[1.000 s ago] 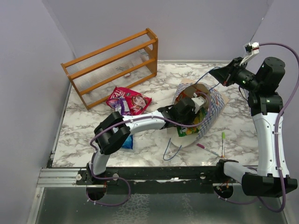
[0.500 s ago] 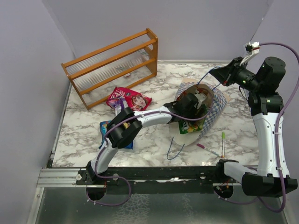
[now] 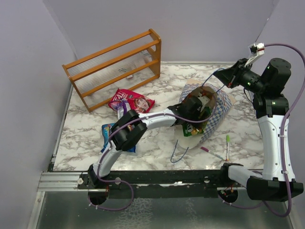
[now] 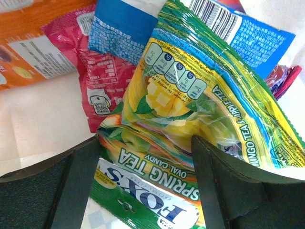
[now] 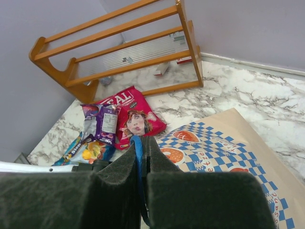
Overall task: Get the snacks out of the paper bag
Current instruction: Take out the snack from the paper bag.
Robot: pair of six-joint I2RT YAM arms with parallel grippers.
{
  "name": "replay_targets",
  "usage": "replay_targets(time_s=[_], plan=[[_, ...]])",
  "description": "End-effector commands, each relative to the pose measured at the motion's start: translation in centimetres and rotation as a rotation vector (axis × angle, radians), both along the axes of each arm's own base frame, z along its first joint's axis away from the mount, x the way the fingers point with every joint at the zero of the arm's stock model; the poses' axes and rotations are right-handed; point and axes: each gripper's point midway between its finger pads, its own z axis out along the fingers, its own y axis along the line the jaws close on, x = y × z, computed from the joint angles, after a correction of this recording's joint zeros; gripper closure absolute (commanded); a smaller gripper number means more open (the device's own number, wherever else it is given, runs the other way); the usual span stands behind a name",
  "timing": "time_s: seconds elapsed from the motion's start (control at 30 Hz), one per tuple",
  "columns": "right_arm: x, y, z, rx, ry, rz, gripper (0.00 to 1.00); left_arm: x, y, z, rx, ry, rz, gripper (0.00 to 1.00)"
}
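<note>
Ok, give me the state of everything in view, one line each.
paper bag, on its side, mouth open
left claw, open inside bag, astride green-yellow packet
right claw, shut on blue cord handle
red packet, out of bag
purple packet, out, overlapping red packet
blue packet, out of bag

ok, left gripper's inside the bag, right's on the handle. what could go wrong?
1. The left gripper straddles the green-yellow packet, jaws open; the glossy, crumpled foil may slip on closing.
2. The pink packet and blue packet overlap it and may drag along.
3. The right gripper holds the paper bag only by its blue cord; a pull could shift the bag.
</note>
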Motion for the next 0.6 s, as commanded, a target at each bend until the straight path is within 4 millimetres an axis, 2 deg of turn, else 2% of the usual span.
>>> replay_targets(time_s=[0.0,0.17,0.3,0.43,0.57], plan=[[-0.2,-0.1,1.2,-0.010,-0.033,0.003,0.99,-3.1,0.5,-5.2,0.048,0.169,-0.088,0.26],[-0.2,-0.1,1.2,-0.010,-0.034,0.003,0.99,-3.5,0.6,-4.9,0.033,0.187,-0.081,0.56],[-0.2,-0.1,1.2,-0.012,-0.037,-0.001,0.99,-3.6,1.0,-3.3,0.035,0.194,-0.062,0.82],[-0.1,-0.3,1.0,-0.018,-0.033,-0.013,0.99,-3.8,1.2,-0.1,-0.004,0.176,-0.057,0.94],[-0.2,-0.3,1.0,-0.017,-0.037,-0.015,0.99,-3.7,1.9,3.1,-0.030,0.149,-0.038,1.00]])
